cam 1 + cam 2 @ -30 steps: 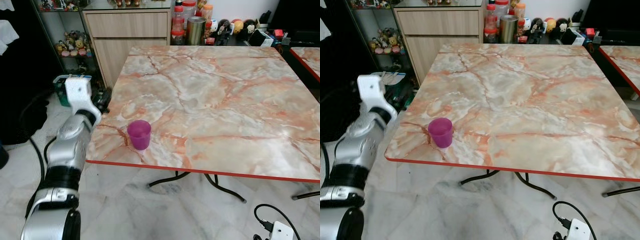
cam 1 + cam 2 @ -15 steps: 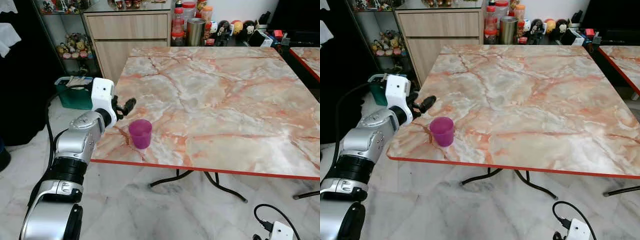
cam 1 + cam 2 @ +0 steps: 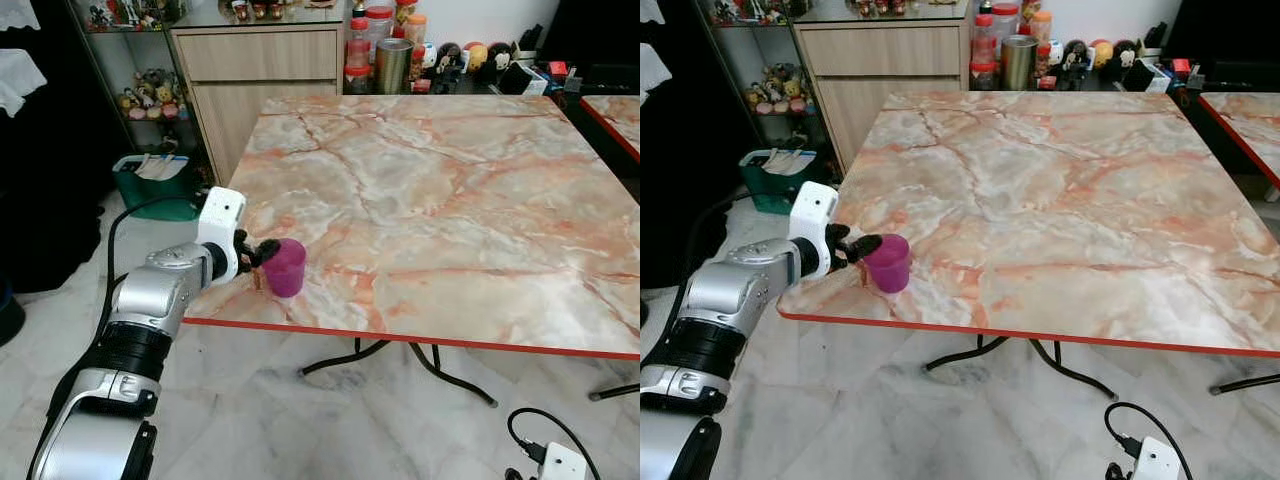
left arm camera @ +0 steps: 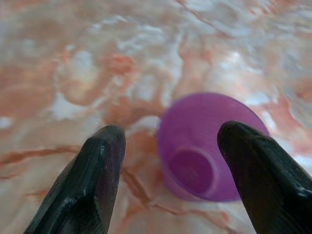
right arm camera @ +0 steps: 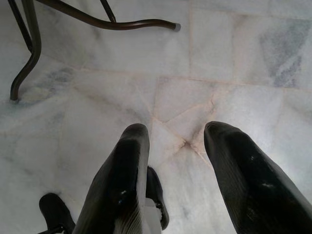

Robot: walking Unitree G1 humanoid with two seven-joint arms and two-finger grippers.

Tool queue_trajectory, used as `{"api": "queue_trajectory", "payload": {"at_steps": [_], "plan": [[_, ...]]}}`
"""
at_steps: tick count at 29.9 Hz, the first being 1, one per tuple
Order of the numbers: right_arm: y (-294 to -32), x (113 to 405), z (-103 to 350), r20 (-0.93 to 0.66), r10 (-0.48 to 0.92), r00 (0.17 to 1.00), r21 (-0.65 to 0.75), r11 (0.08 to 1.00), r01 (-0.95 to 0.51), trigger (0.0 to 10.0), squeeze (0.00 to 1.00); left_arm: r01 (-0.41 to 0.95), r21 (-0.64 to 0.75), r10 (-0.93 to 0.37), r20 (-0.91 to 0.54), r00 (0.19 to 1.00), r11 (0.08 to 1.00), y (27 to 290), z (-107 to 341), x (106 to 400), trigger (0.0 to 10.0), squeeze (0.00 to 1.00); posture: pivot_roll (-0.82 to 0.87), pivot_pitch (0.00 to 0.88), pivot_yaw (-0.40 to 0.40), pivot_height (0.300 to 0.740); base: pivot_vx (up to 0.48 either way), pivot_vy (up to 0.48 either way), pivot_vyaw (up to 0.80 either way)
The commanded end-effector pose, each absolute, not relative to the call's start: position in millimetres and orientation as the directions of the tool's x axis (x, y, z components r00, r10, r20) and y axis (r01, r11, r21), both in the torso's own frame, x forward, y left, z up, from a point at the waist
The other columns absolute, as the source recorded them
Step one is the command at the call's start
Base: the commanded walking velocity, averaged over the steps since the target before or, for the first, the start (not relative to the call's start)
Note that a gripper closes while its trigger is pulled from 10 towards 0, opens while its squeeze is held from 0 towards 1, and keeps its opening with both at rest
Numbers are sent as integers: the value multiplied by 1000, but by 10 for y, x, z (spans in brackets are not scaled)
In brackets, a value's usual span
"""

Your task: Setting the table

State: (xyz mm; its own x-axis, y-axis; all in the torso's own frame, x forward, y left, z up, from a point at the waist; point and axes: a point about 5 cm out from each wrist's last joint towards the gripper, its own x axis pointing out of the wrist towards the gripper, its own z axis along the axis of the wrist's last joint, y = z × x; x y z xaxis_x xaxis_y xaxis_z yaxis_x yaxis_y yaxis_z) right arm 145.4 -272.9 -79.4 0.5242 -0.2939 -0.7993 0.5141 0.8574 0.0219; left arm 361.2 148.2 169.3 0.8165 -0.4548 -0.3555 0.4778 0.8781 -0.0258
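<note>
A purple plastic cup stands upright near the front left corner of the pink marble table. My left gripper reaches in over the table's left edge and is open, its fingertips right at the cup's left side. In the left wrist view the cup sits just ahead, partly behind the right one of the two spread black fingers; I cannot tell whether they touch it. My right gripper hangs open over the marble floor, near the table's legs.
A wooden cabinet stands behind the table, with jars and a metal tumbler beside it. A green basket sits on the floor at the left. A second table is at the right edge. A cable and white adapter lie on the floor.
My left arm has swung from beside the table's left edge in over the table, bringing its open gripper up to the cup. The cup has not moved.
</note>
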Motion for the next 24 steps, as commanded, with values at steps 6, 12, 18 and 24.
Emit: {"api": "queue_trajectory", "payload": {"at_steps": [6, 12, 18, 24], "plan": [[-2720, 1459, -793, -794, -294, 533, 26, 858, 513, 10000, 0, 494, -23, -465, -374, 802, 869, 1436, 1681, 3584, 10000, 0, 91, 0, 51, 740, 0, 0, 0], [-2720, 1460, -792, -793, -293, 534, 28, 858, 512, 10000, 0, 477, -31, -450, -391, 803, 878, 1432, 1665, 3593, 10000, 0, 90, 0, 52, 740, 0, 0, 0], [-2719, 1463, -791, -792, -292, 536, 29, 859, 511, 10000, 0, 421, -28, -396, -398, 827, 907, 1446, 1658, 3650, 10000, 0, 91, 6, 53, 740, 0, 0, 0], [-2720, 1468, -789, -791, -293, 537, 30, 858, 512, 10000, 0, 377, -41, -361, -395, 845, 926, 1448, 1653, 3695, 10000, 0, 93, 13, 52, 740, 0, 0, 0]]}}
